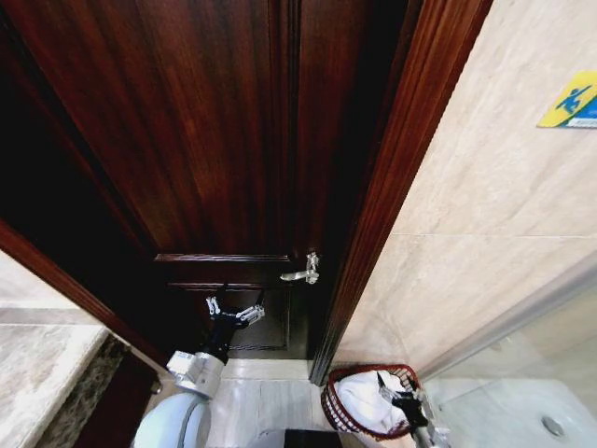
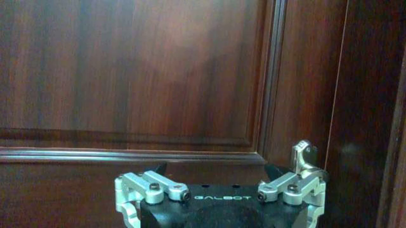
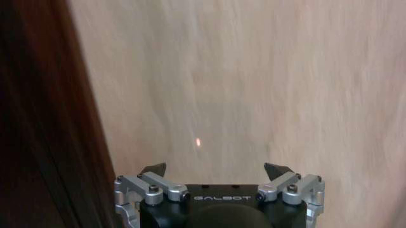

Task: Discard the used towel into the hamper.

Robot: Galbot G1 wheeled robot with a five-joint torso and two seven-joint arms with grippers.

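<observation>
Already the white towel [image 1: 366, 399] lies bunched inside the hamper [image 1: 333, 413], which stands on the floor at the foot of the tiled wall [image 1: 485, 205], just beside the dark door frame [image 1: 373, 233]. Above the hamper's right side hangs the right gripper [image 1: 399, 399], its fingers spread and empty, pointing toward the wall. Well off to the hamper's other side, before the wooden door [image 1: 215, 140] and below its lever handle [image 1: 304, 272], the left gripper [image 1: 233, 312] waits open too.
</observation>
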